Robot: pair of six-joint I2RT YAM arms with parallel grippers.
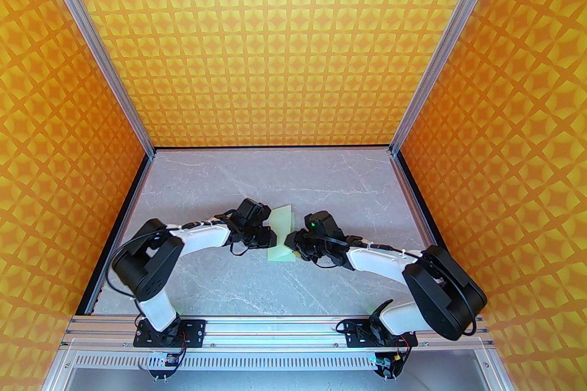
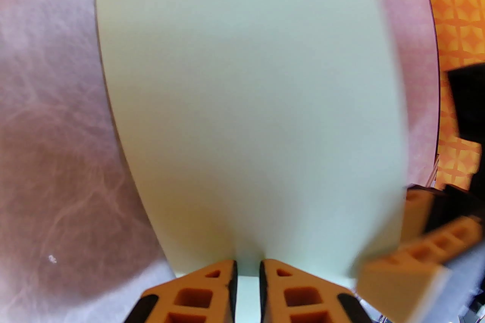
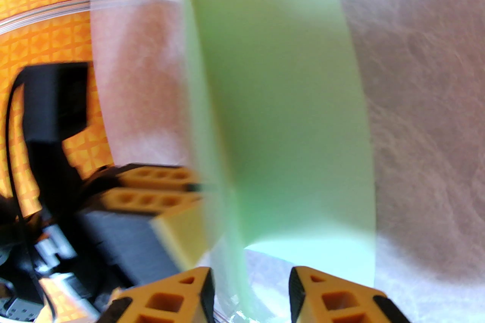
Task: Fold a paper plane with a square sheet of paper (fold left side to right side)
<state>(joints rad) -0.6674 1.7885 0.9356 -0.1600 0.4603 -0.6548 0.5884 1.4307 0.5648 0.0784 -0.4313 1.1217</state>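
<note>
The square sheet of paper (image 1: 283, 222) is pale mint green and lies mid-table between my two grippers, with part of it lifted off the surface. In the left wrist view the sheet (image 2: 246, 86) spreads away from my left gripper (image 2: 248, 268), whose orange fingers are shut on its near edge. In the right wrist view the paper (image 3: 280, 105) stands curved and partly on edge. Its thin edge runs down between the fingers of my right gripper (image 3: 250, 276), which stand open around it. From above, the left gripper (image 1: 271, 238) and right gripper (image 1: 290, 241) face each other across the sheet.
The grey marble table (image 1: 257, 283) is walled by orange patterned panels (image 1: 293, 36) at the back and both sides. An aluminium rail (image 1: 275, 327) carries the arm bases at the near edge. The right gripper's fingers (image 2: 413, 261) show beside the paper in the left wrist view.
</note>
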